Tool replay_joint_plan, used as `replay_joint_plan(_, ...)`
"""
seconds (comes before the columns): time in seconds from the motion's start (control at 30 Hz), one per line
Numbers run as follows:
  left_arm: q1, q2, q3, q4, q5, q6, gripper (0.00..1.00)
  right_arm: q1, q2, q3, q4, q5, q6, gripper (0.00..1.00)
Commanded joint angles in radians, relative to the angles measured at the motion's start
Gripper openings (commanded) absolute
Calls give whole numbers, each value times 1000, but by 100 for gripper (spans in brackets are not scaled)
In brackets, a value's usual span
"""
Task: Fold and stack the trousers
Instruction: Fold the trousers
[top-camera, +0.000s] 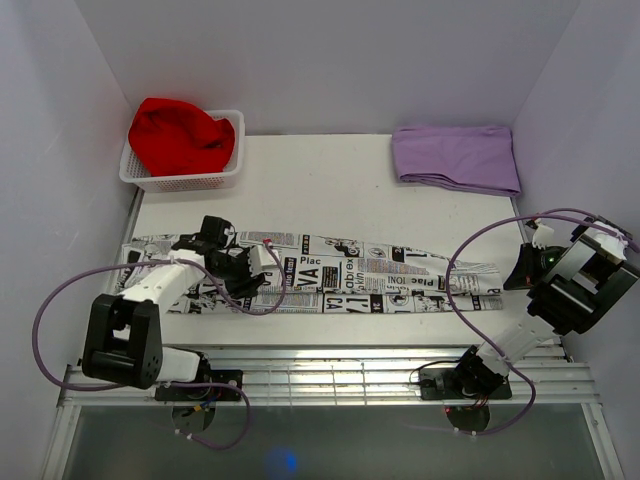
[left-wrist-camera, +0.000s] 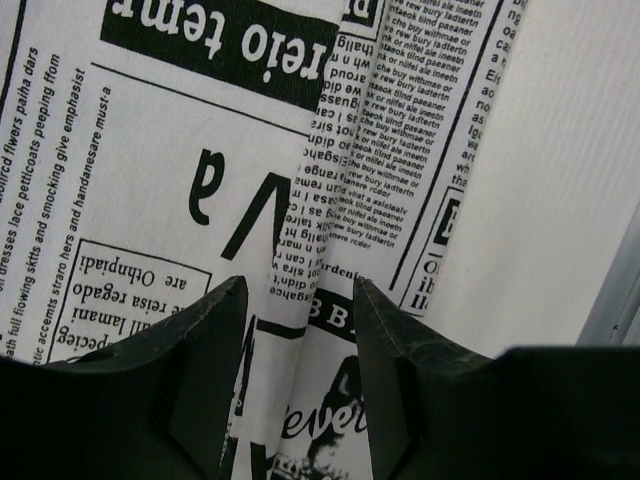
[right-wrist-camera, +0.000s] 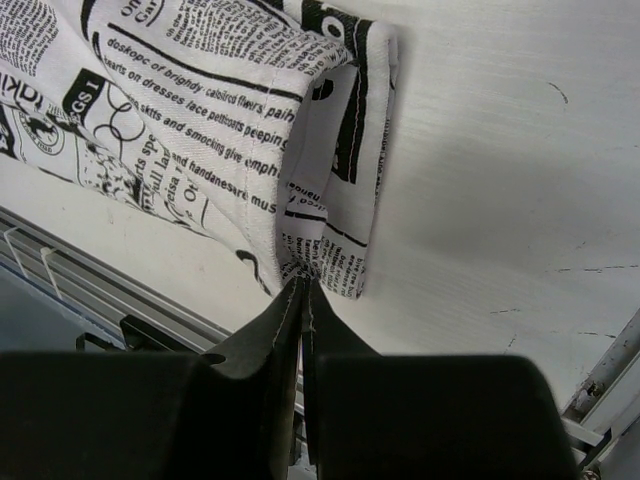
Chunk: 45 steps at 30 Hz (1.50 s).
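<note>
Two grips needed | right hand (right-wrist-camera: 302, 288) clamped on trousers (top-camera: 350, 272) hem | left hand (left-wrist-camera: 298, 292) apart astride ridge | deep pinch was advised first

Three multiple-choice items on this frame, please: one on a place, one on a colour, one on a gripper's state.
1. Where is the red cloth? A in the white basket; B on the bare table; C hanging on the wall.
2. What colour is the folded cloth at the far right? A green; B lilac; C black.
3. The right gripper is: A open above the table; B shut on a hem of the trousers; C out of view.
1A: it fills the basket. 2B: plainly lilac. 3B: its wrist view shows closed fingers pinching the hem.
</note>
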Motion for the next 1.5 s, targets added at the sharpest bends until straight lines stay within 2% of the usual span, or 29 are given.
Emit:
replay_joint_plan(0.0,-16,31,-7,89,-27,-35,57,-7,3,25,-20,-21,19,8)
replay_joint_plan(0.27,-53,65,-18,117,-37,-32,56,-7,20,40,-20,-18,27,8)
replay_joint_plan(0.43,-81,74,-44,135,-66,-20,50,-7,31,43,-14,-16,35,8)
replay_joint_plan(0.63,-90,66,-63,144,-91,2,49,-7,38,45,-13,-21,36,8)
replay_joint_plan(0.8,-91,86,-52,160,-106,-12,38,-7,41,48,-14,-21,38,8)
replay_joint_plan(0.93,-91,79,-30,135,-96,-12,25,-8,38,53,-16,-19,36,8)
replay_joint_plan(0.97,-91,76,-27,121,-91,-5,21,-7,38,59,-17,-21,36,8)
replay_joint_plan(1.0,-91,72,-21,112,-90,0,12,-7,38,62,-19,-24,36,8)
replay_joint_plan(1.1,-91,42,-7,77,-83,6,0,-7,40,82,-25,-30,39,8)
replay_joint_plan(1.23,-91,-36,38,23,-77,-18,0,-7,37,123,-39,-38,38,8)
replay_joint_plan(1.47,-91,-37,51,-26,-83,-14,0,-7,61,175,-63,-53,44,8)
